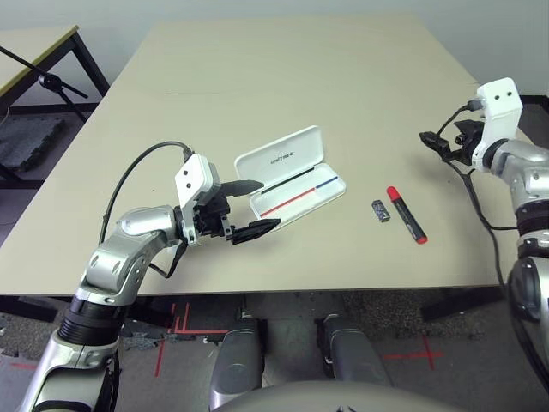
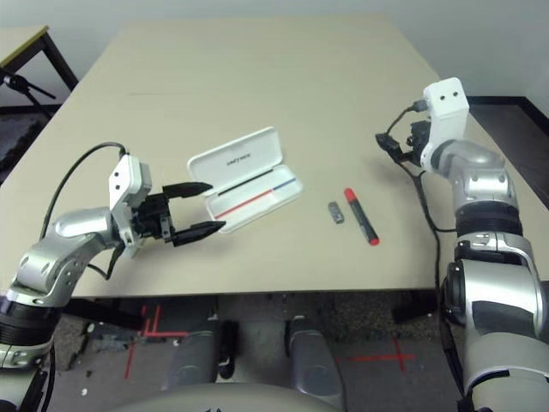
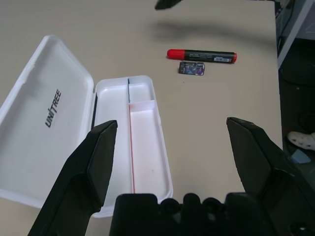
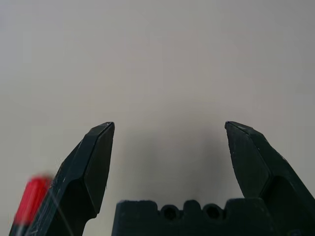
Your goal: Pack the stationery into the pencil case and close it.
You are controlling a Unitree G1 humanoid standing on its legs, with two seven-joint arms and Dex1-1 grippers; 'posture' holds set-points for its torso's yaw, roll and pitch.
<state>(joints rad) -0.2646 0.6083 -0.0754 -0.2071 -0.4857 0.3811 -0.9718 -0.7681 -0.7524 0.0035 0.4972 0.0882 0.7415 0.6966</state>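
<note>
One open pencil case (image 1: 292, 176), one red marker (image 1: 407, 215) and one dark block (image 1: 380, 210) are counted on the tabletop (image 1: 283, 77). The left tool (image 1: 250, 208), fingers apart, is held just before the case; the right tool (image 4: 170, 147), also apart, is raised beyond the marker.

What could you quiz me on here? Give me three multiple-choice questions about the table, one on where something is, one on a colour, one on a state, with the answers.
1. Where does the red marker lie?
A. Inside the pencil case
B. On the table, on the robot's right of the case
C. In the left hand

2. What colour is the pencil case?
A. White
B. Black
C. Yellow

3. How is the pencil case now?
A. Shut
B. Open, lid folded back
C. Upside down

Answers:
1. B: the marker rests on the bare table beside a tiny dark block, apart from the case.
2. A: lid and tray are both white, with small black lettering on the lid.
3. B: the left wrist view shows the tray's compartments, with the left hand open near its end. The right hand is open too.
</note>
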